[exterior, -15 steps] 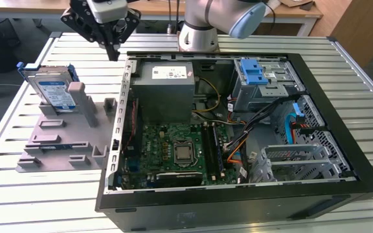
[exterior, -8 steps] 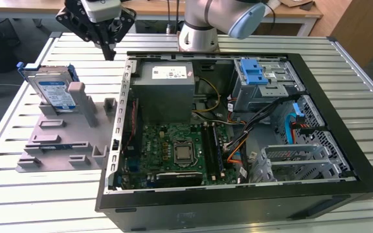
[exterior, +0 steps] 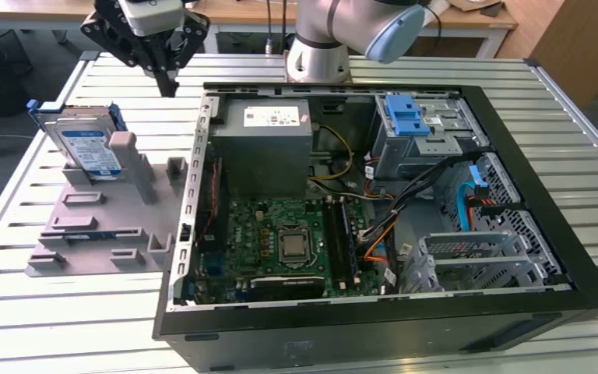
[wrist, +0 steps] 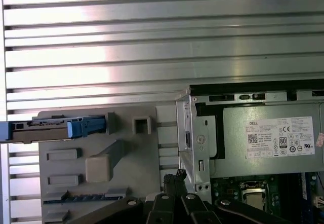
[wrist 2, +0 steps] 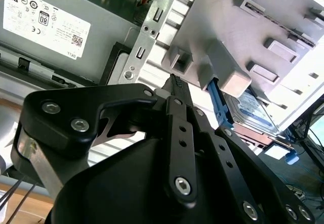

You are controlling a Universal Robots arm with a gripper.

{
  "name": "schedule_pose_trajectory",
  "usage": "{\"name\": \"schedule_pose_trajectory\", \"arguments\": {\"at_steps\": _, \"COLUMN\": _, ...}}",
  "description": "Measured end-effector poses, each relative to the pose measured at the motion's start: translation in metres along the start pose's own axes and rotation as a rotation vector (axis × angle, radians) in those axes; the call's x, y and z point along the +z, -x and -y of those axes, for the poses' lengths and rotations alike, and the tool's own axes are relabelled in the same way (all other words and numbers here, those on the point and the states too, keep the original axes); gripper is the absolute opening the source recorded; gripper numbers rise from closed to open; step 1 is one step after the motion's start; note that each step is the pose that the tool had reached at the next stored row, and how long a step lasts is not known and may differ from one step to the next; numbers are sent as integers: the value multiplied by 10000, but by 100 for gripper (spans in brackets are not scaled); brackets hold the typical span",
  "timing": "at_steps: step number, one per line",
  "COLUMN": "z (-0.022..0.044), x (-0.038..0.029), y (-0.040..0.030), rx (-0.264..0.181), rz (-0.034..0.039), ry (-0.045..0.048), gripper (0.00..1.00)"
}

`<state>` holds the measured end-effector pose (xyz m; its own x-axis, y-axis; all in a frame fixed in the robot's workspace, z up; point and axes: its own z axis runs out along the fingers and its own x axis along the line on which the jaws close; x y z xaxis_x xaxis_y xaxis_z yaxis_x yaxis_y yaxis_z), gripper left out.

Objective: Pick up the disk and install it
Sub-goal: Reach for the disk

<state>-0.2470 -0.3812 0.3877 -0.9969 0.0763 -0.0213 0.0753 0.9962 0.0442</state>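
The disk (exterior: 84, 148), silver, blue-railed, stands on edge in the stand (exterior: 96, 234); my gripper (exterior: 166, 84), pinched closed, empty, hangs over bare table (exterior: 71, 327) beside the case (exterior: 382, 336).

Disk (exterior: 83, 149) in stand (exterior: 91, 234) (beside case (exterior: 361, 331))

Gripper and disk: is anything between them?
Nothing: in the exterior view only bare table slats separate the gripper from the disk in its grey stand.
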Motion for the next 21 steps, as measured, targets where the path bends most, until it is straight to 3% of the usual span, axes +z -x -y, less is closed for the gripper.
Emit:
{"name": "schedule_pose_trajectory", "arguments": {"at_steps": 12, "z": 1, "x": 0, "y": -12, "rx": 0, "rz": -1, "ry": 0, "gripper": 11}}
{"name": "schedule_pose_trajectory", "arguments": {"at_steps": 21, "z": 4, "x": -1, "y": -59, "rx": -1, "rz": 0, "ry": 0, "gripper": 11}}
